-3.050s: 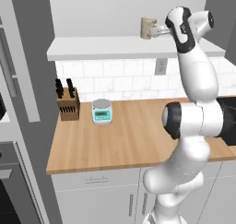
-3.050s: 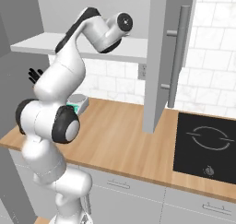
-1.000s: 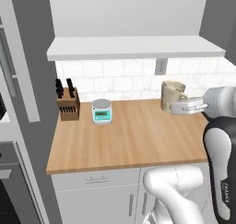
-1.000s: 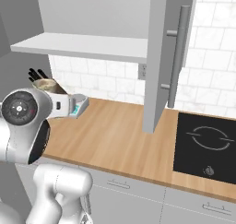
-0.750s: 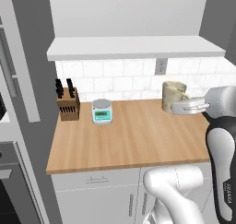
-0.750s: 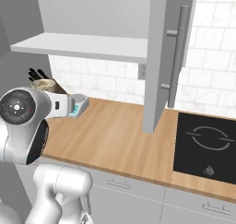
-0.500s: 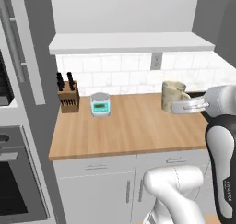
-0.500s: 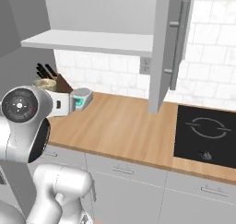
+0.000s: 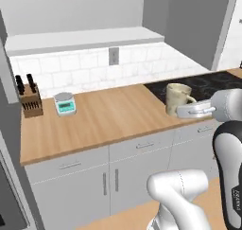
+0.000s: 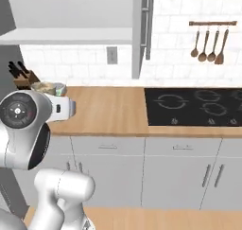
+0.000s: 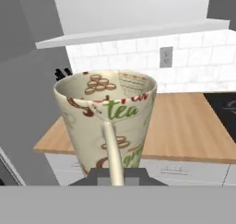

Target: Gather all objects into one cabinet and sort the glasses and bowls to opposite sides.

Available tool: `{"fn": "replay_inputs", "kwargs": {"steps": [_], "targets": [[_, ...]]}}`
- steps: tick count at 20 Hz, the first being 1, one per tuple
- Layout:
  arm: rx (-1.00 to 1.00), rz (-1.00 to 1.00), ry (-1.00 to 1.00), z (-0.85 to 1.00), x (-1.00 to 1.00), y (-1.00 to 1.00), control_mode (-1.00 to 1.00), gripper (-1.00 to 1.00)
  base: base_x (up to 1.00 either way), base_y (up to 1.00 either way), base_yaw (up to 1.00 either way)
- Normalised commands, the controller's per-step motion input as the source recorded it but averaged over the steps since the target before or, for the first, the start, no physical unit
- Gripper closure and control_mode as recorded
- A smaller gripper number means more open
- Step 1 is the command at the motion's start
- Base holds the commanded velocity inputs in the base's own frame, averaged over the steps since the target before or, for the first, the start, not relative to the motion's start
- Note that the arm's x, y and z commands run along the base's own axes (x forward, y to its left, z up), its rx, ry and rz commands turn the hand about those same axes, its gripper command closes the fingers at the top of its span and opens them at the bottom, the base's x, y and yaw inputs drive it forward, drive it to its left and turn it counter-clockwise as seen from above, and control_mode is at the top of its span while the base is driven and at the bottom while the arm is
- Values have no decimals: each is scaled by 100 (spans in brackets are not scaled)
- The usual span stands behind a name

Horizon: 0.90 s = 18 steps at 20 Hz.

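Note:
My gripper (image 9: 188, 112) is shut on the handle of a pale cream mug (image 9: 177, 98) printed with "tea", one of the glasses. It holds the mug upright at chest height in front of the counter. In the hand view the mug (image 11: 108, 112) stands just ahead of the gripper (image 11: 114, 174), handle towards the camera. In the right base view the mug (image 10: 45, 87) peeks out behind my arm. The cabinet (image 10: 71, 35) hangs above the counter, its grey door (image 10: 140, 30) with the bar handle swung open. The bowls are out of view.
On the wooden counter (image 9: 108, 118) a knife block (image 9: 29, 100) and a small kitchen scale (image 9: 64, 103) stand at the back left. A black hob (image 10: 194, 106) lies to the right, with utensils (image 10: 208, 42) hanging on the wall above it.
The arm came down from cabinet-shelf height to chest height with the mug. Since then the base has moved, shifting the whole scene and bringing the hob into view. The grip is unchanged.

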Motion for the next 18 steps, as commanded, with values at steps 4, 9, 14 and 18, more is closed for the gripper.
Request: {"fn": "replay_inputs", "kwargs": {"steps": [4, 9, 14, 18], "targets": [[0, 0, 0, 0, 0, 0, 100, 100, 3, 13, -80], [0, 0, 0, 0, 0, 0, 100, 100, 11, 3, -84], [0, 0, 0, 0, 0, 0, 100, 100, 11, 0, -85], [0, 0, 0, 0, 0, 0, 100, 100, 65, 0, -69]]}}
